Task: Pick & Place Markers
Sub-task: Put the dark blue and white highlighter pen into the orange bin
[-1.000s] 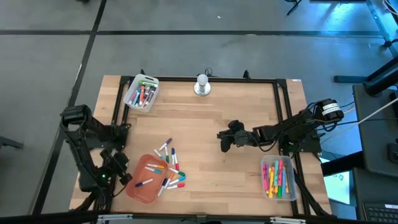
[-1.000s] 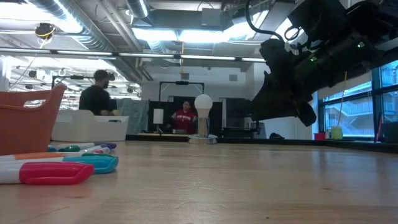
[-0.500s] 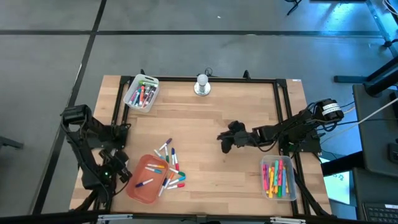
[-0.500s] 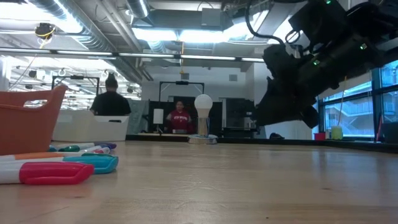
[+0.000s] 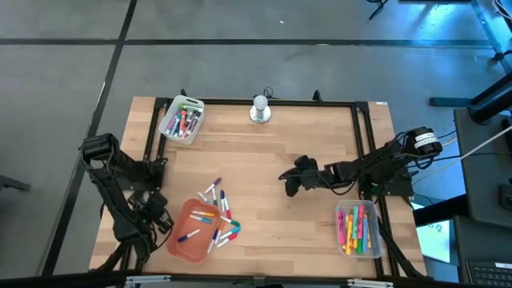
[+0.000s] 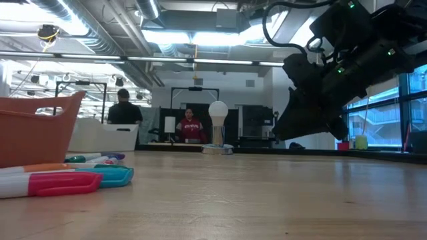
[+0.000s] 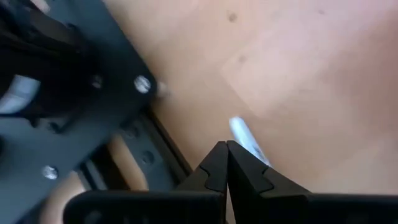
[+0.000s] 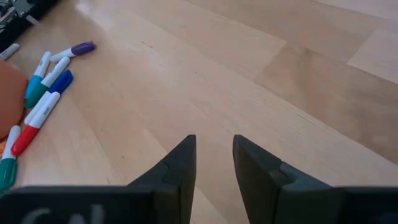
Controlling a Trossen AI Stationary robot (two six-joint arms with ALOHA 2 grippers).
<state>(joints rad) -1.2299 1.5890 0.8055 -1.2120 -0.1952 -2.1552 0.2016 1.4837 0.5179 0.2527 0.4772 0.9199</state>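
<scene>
Evidently the sorting is partway through. On the pale wooden table, a loose scatter of short thin markers, white-barrelled with coloured caps, lies on the bare wood just beside and partly over the rim of a shallow orange plastic tray, which itself holds a few more. A clear plastic tray at the near right corner is packed with bright solid-coloured markers, and a white tray at the far left corner holds another mixed batch.

By my reckoning a good share is binned, while the pile by the orange tray remains.

At the table's left edge beside the orange tray, the left gripper has its jaws pressed together on nothing. Over mid-table, well apart from the pile, the right gripper hangs with its jaws parted and empty.
</scene>
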